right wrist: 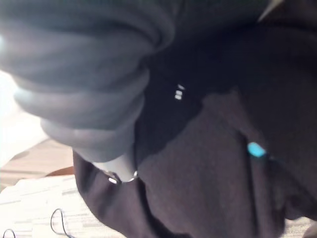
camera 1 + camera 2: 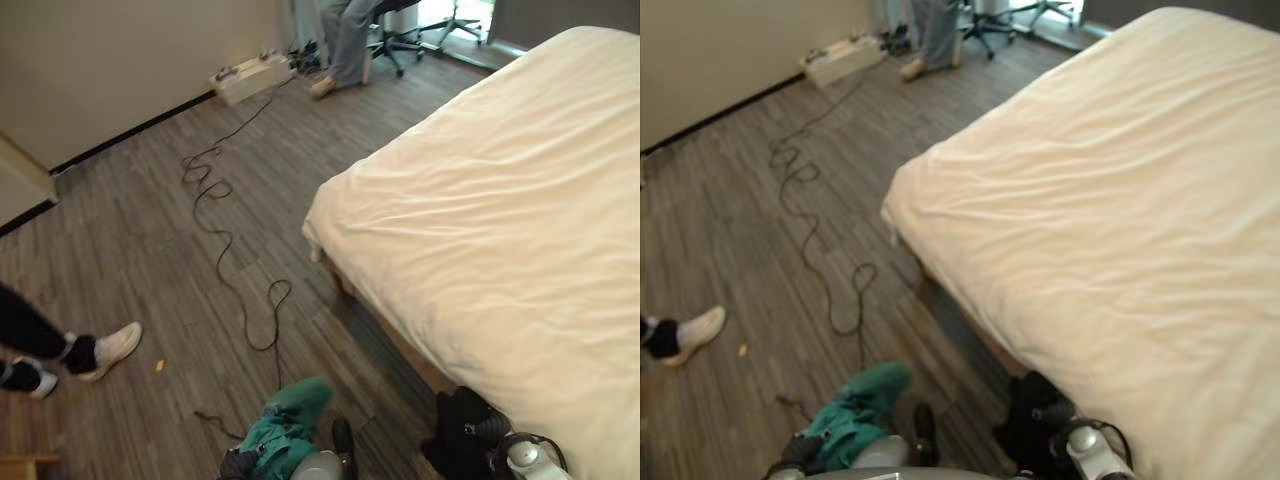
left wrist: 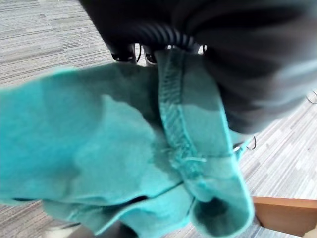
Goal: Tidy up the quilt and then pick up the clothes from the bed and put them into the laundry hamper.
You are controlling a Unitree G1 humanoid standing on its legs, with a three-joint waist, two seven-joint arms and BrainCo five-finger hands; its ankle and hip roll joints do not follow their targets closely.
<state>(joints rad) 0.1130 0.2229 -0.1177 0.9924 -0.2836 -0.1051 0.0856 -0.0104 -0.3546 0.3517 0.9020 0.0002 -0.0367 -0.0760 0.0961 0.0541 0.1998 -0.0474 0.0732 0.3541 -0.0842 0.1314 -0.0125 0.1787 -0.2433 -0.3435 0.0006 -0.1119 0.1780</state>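
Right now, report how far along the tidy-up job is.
Done, by the look of it: the quilt lies flat with no clothes on it. In hand: a teal garment at the left robot hand, a black garment at the right arm. Left: dropping both into a hamper.

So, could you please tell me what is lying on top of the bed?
A smoothed cream quilt covers the bed; no clothes lie on it. Whatever is beneath the quilt is hidden.

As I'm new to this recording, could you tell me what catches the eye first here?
The wide bed under a smooth cream quilt fills the right side. At the bottom edge, a crumpled teal garment hangs at the robot's left, a black garment at its right beside the bed. A thin black cable snakes over the grey wood-plank floor.
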